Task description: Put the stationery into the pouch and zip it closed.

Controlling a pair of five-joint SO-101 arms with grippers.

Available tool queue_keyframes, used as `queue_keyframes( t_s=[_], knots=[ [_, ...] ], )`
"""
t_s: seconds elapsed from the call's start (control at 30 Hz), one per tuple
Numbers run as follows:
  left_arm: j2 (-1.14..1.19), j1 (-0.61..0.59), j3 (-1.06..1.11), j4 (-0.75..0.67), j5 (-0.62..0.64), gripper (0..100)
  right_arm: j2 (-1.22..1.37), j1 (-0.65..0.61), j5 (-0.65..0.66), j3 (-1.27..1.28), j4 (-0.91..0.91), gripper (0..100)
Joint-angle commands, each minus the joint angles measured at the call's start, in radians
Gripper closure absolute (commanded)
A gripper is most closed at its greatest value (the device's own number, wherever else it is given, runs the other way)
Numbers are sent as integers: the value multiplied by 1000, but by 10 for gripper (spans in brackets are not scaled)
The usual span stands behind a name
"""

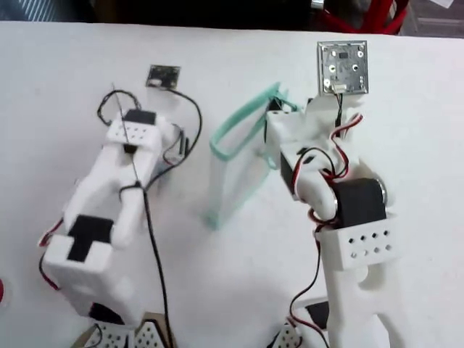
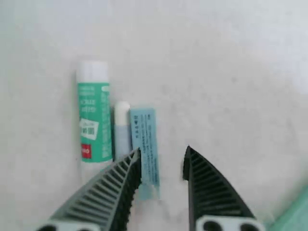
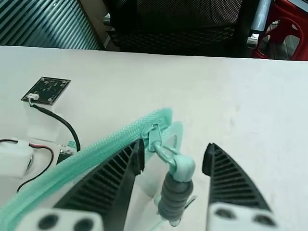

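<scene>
Two grippers apart | left gripper (image 2: 162, 151) above blue eraser (image 2: 144, 139) | right gripper (image 3: 175, 146) straddling pouch (image 3: 96, 149) zipper pull (image 3: 174, 190)

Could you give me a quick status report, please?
Left gripper open at the eraser. Right gripper open astride the zip pull of the pouch. Glue stick and eraser on the table, pouch mouth open. No blocker seen.

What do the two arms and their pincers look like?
Both have white printed shells with black motor blocks. The left arm trails a black cable; the right arm carries red, black and white wires. The left pincer and right pincer are dark grey, ribbed.
</scene>
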Motion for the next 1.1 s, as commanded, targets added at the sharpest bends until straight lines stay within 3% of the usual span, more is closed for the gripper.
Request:
queue_keyframes(
  t_s=[0.0, 0.33, 0.53, 0.77, 1.07],
  knots=[
    [65, -18, -104, -15, 11, 849, 4, -4, -5, 34, -1, 800],
    [171, -16, -161, 38, 5, 850, 10, -10, -5, 34, 1, 800],
    [173, -10, -167, 48, 2, 980, 12, -10, -5, 34, 2, 800],
    [145, -5, -173, 61, 5, 977, 13, -10, -5, 35, 4, 800],
    [-311, 45, -348, 411, 2, 976, 13, -10, -5, 35, 5, 800]
  ],
)
